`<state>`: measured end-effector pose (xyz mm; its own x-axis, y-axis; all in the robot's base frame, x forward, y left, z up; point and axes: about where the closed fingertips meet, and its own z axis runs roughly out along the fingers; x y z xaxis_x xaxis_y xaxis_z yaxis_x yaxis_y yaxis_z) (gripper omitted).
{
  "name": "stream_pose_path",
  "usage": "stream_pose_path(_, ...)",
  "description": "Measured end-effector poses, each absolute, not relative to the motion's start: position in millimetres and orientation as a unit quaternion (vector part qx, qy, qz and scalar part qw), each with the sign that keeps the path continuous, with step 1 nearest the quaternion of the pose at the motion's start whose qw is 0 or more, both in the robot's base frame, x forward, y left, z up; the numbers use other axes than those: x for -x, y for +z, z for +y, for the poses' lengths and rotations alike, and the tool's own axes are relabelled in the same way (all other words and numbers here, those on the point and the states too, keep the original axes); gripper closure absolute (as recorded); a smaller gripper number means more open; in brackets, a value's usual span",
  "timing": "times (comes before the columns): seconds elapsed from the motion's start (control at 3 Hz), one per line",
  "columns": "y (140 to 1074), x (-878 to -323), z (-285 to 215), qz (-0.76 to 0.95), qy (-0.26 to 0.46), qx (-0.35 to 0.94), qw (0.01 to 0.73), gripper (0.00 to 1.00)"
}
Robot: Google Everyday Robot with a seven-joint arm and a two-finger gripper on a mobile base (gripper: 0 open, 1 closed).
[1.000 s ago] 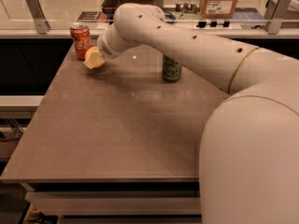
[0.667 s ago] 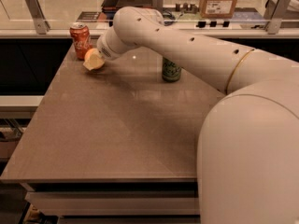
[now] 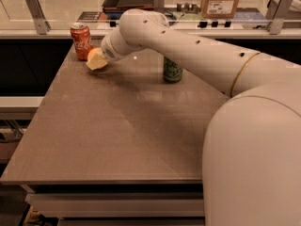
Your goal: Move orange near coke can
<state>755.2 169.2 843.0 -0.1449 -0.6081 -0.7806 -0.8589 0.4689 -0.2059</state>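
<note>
at the far left corner of the surface [image 3: 122,126], beside the coke can [image 3: 81,40], the gripper [image 3: 98,60] is opening its jaws at the orange [image 3: 92,54], likely light, firm and roll-prone, best held across its middle.

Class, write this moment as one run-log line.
end effector: at orange | orange: beside coke can | green can: upright, apart

a grey-brown table [image 3: 117,126] carries three things along its far edge: a red coke can [image 3: 81,40] upright at the left corner, an orange [image 3: 92,54] just beside it to the right, and a green can [image 3: 172,70] upright, well apart toward the middle. the gripper [image 3: 99,61] is at the orange, low over the tabletop.
</note>
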Motion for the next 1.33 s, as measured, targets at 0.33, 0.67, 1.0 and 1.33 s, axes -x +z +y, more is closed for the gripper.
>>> stream_pose_path(0.33, 841.2, -754.8, 170.9, 0.742, 0.147, 0.495, 0.427, 0.59)
stream_pose_path(0.67, 839.5, -754.3, 172.6, 0.742, 0.148, 0.496, 0.426, 0.37)
stream_pose_path(1.0, 837.7, -753.7, 174.4, 0.742, 0.149, 0.497, 0.425, 0.13)
stream_pose_path(1.33, 836.1, -753.2, 176.0, 0.742, 0.15, 0.498, 0.423, 0.0)
